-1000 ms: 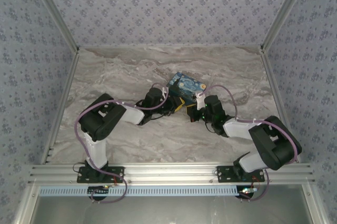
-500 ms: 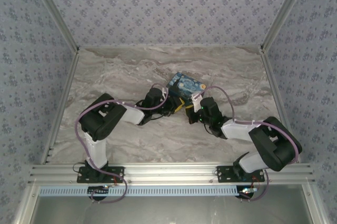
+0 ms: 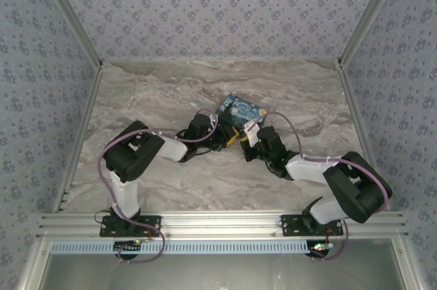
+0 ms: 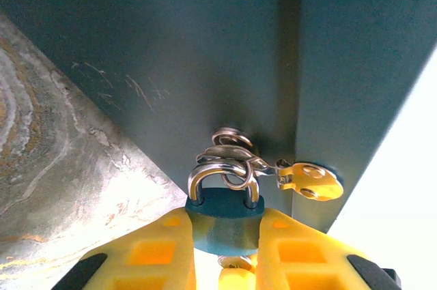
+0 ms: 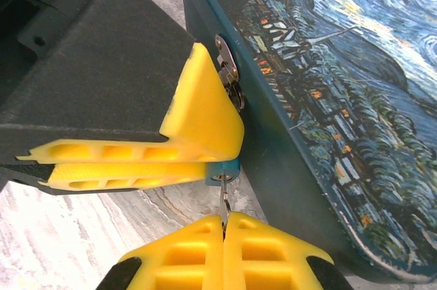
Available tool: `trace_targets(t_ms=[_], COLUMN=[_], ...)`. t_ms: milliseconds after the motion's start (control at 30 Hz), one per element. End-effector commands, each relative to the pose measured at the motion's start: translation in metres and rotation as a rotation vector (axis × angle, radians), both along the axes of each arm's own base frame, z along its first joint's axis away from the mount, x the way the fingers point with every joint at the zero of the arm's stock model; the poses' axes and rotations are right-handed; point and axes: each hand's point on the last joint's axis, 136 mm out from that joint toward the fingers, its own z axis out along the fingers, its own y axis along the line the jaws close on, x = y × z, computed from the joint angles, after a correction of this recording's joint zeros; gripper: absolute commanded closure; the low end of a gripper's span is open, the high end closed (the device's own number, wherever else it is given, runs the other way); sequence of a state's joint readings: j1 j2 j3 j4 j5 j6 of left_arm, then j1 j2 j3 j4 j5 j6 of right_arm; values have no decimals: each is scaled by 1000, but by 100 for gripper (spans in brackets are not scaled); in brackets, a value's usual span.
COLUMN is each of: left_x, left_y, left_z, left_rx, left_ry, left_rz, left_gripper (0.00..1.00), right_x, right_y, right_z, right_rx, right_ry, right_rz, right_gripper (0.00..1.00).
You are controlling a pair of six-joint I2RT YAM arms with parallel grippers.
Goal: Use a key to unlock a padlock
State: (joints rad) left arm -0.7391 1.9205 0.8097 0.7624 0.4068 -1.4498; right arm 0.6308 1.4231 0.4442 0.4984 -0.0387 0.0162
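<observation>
Legible text, all views: none.
Marks on padlock [image 4: 224, 220]: blue body, no brand, number or lettering that can be read.
Marks on box lid [image 5: 355, 65]: painted swirling night sky over a town; no caption, signature or label that can be read.
</observation>
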Motion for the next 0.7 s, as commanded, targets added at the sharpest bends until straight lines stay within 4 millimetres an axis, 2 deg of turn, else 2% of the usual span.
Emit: trace_targets(t_ms=[0, 233, 467, 667], left_x=[-23, -25, -27, -26], left_y=[-26, -31, -34, -33], left_z=[10, 12, 12, 14], left_rx=[-55, -59, -61, -61], left_ry=[-7, -10, -8, -16], left_rz=[-122, -138, -146, -139], left_gripper=[80, 80, 80, 80], right_x=[11, 15, 27, 22], right_y=[37, 43, 43, 37], right_z=[61, 62, 78, 62], right_rx=[204, 225, 274, 267], right_ry=[-127, -124, -151, -113], right_rz=[104, 119, 109, 94], right_gripper=[100, 100, 100, 100])
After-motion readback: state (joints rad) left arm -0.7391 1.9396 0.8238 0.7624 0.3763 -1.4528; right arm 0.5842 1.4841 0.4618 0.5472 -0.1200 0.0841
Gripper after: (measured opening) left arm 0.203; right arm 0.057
